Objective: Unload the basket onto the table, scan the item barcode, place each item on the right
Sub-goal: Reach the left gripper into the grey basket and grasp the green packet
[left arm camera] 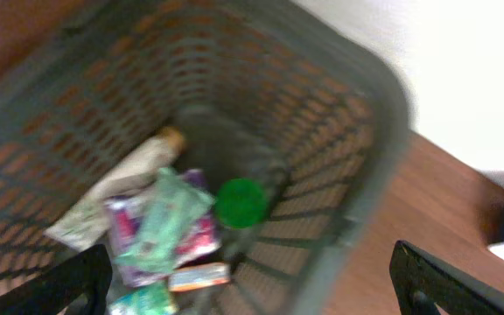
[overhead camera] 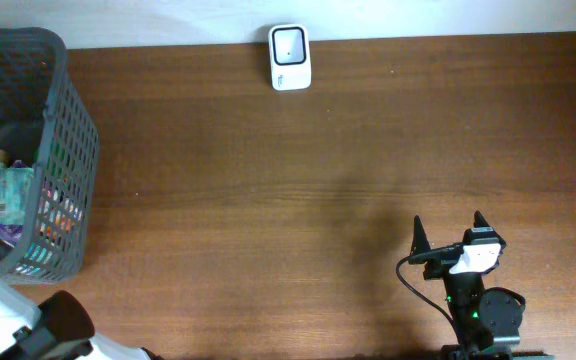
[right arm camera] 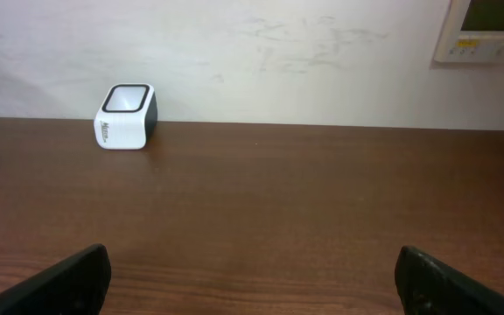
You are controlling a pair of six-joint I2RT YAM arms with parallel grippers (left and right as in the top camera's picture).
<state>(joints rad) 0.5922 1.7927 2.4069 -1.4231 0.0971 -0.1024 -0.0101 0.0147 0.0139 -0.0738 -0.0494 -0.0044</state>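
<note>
Surface (overhead camera: 268,180): a long bare stretch of wood ahead of the right jaws, with nothing between them and the far wall. Plenty of room to swing an item through.
Basket (overhead camera: 68,180): at the surface's left edge, directly below the left jaws, which are spread wide and empty. They look lined up for a pick. The high mesh walls call for a straight-down entry and a straight-up exit.
Scanner (overhead camera: 289,57): far ahead and to the left of the right jaws, backed against the wall with its window up, so the barcode probably has to face down over it. The right jaws are spread and hold nothing, low near the front edge.
Items: packets (left arm camera: 160,227), a pale tube (left arm camera: 116,188) and a green cap (left arm camera: 240,202), heaped on the basket floor under the left jaws. Blurred, no barcode readable.
</note>
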